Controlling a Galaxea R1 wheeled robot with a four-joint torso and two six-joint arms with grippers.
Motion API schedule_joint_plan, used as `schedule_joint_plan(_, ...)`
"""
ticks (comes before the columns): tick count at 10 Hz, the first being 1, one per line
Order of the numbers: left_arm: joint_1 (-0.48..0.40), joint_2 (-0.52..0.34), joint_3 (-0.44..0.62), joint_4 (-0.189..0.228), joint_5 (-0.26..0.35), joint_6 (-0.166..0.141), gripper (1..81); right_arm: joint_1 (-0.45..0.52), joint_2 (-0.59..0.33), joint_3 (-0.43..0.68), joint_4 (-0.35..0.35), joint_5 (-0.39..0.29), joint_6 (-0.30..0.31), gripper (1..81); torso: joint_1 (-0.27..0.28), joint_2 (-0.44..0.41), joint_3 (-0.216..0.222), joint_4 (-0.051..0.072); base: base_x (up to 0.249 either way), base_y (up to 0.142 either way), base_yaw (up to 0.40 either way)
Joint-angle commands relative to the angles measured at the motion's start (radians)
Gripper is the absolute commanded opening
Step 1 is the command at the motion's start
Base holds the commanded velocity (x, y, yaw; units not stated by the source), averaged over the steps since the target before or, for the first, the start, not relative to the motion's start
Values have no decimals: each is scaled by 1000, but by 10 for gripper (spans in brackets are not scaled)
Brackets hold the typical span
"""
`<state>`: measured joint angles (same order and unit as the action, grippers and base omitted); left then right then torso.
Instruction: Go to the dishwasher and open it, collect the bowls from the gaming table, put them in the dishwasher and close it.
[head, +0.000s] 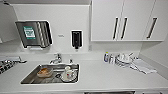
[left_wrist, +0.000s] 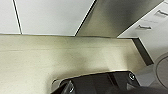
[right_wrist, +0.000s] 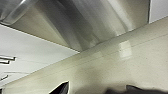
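Even, bright light fell on the white tabletop (head: 105, 75); the head view was soft and bowed at its edges. Both wrist views were blurred, with streaked glare on the steel front (right_wrist: 82, 22) and a pale highlight on the floor (right_wrist: 125, 46).

In the left wrist view the robot's dark plate (left_wrist: 100, 82) was glossy black with a pale rim and one round silvery fitting (left_wrist: 131, 76). In the right wrist view its dark angular parts (right_wrist: 61, 89) were black.

Brushed steel dishwasher (right_wrist: 82, 22) front, shut.
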<state>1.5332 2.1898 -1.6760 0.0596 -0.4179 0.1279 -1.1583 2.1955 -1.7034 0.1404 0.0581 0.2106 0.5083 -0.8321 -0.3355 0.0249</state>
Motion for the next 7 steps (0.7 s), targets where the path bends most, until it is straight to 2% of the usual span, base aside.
schedule_joint_plan(1,-85,-197,134,45,-19,-45,811,93,-43,32,13,-38,9,811,61,-94,0,0,0,0,0)
schedule_joint_plan(2,-112,-224,200,46,-12,-50,811,94,-41,32,13,-38,9,811,85,-133,0,0,0,0,0)
schedule_joint_plan(4,-167,-298,355,97,-1,-53,811,100,-43,36,13,-38,9,811,128,-201,0,0,0,0,0)
schedule_joint_plan(6,-224,-312,392,115,120,-51,811,102,-40,33,13,-38,12,811,171,-270,0,0,0,0,0)
schedule_joint_plan(7,-230,-314,413,160,151,-51,811,102,-40,33,13,-38,12,811,193,-306,0,0,0,0,0)
